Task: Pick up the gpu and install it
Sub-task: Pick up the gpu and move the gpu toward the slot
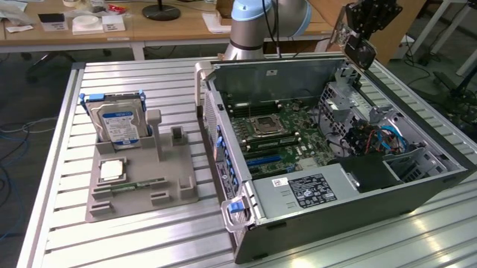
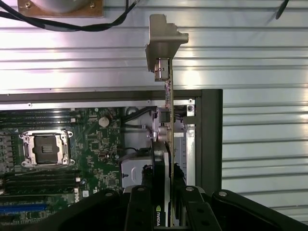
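My gripper (image 1: 363, 33) hangs above the far right corner of the open computer case (image 1: 417, 184) and is shut on the gpu (image 1: 360, 54). In the wrist view the gpu (image 2: 169, 120) appears edge-on between the black fingers (image 2: 139, 207), its silvery end bracket (image 2: 163, 41) pointing away from the gripper (image 2: 166, 209). A brownish board edge and a black cooler face with a green logo run down into the grip. Below the card lie the case's edge and the motherboard (image 2: 96, 144). The card is clear of the board.
The motherboard (image 1: 276, 134) carries a bare CPU socket (image 1: 266, 126) and blue slots (image 1: 265, 162). A drive cage with cables (image 1: 372, 134) fills the case's right side in the exterior view. On the exterior view's left, a grey fixture (image 1: 138, 190) holds a hard drive (image 1: 119, 125), a chip and a RAM stick.
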